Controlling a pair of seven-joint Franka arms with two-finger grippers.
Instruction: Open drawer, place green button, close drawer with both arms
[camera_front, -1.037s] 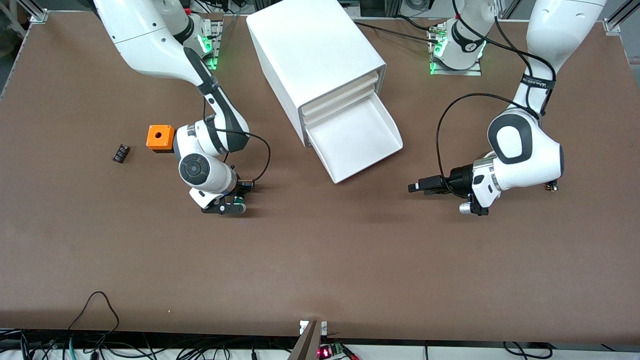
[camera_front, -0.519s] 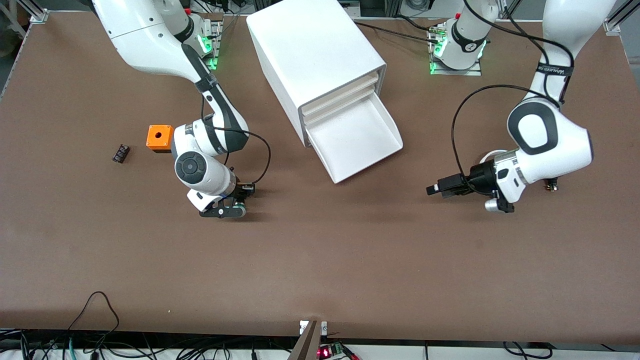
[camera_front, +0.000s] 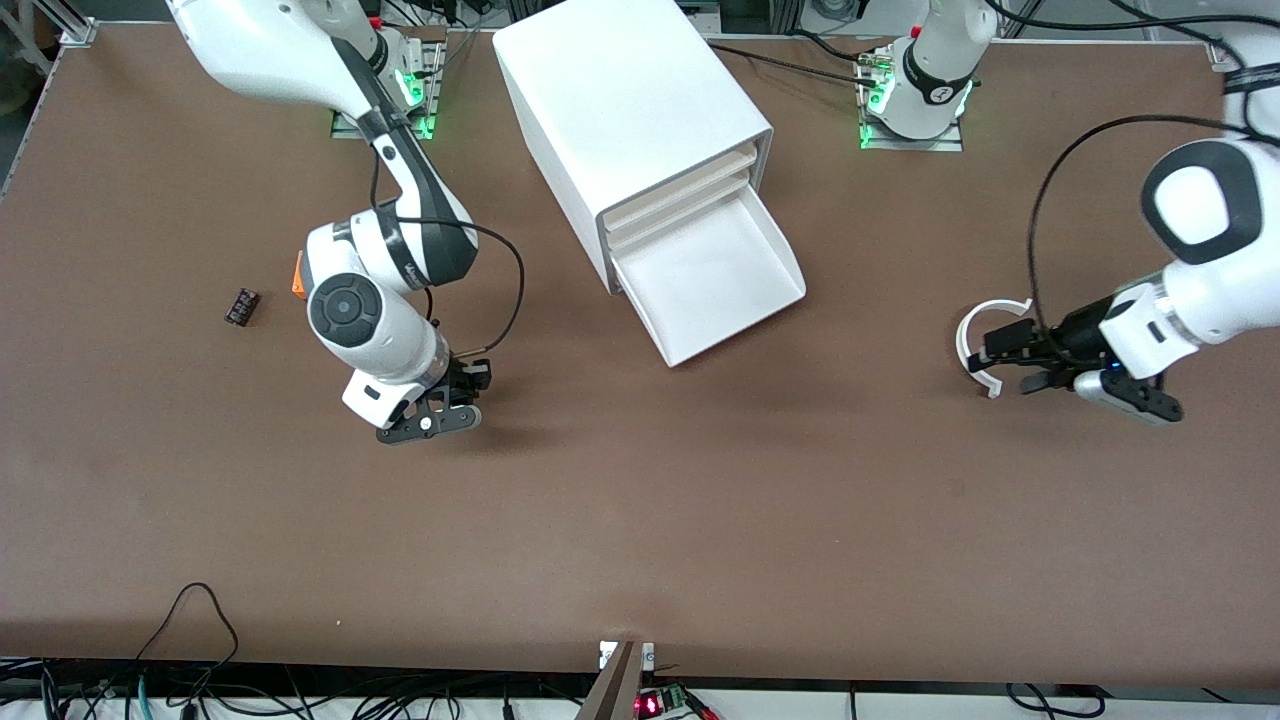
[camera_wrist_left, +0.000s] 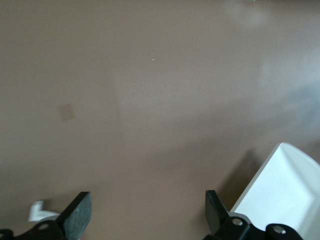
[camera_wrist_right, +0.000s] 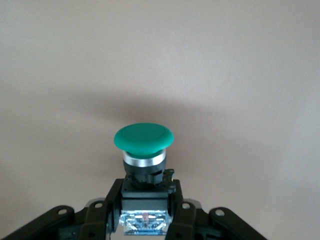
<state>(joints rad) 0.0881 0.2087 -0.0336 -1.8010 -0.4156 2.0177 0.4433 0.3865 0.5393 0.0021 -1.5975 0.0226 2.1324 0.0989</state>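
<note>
The cabinet's (camera_front: 620, 100) lowest drawer (camera_front: 742, 322) stands pulled out, and nothing shows in it. My right gripper (camera_front: 468, 380) is shut on the black body of the button (camera_wrist_right: 143, 137), seen in the right wrist view with its green cap pointing away from the fingers. It holds the button well above bare table, toward the right arm's end from the drawer. My left gripper (camera_front: 1000, 358) is open and empty, high over the table toward the left arm's end. Its fingers (camera_wrist_left: 80, 215) stand wide apart in the left wrist view, where a corner of the drawer (camera_wrist_left: 285, 190) shows.
A white C-shaped ring (camera_front: 972, 345) lies on the table below the left gripper's fingertips. An orange box (camera_front: 298, 277) is mostly hidden by the right arm. A small black part (camera_front: 241, 306) lies beside it, toward the table's end.
The left arm has swung away from the drawer toward its own end of the table. The right gripper has shifted slightly toward the right arm's end with the button in it.
</note>
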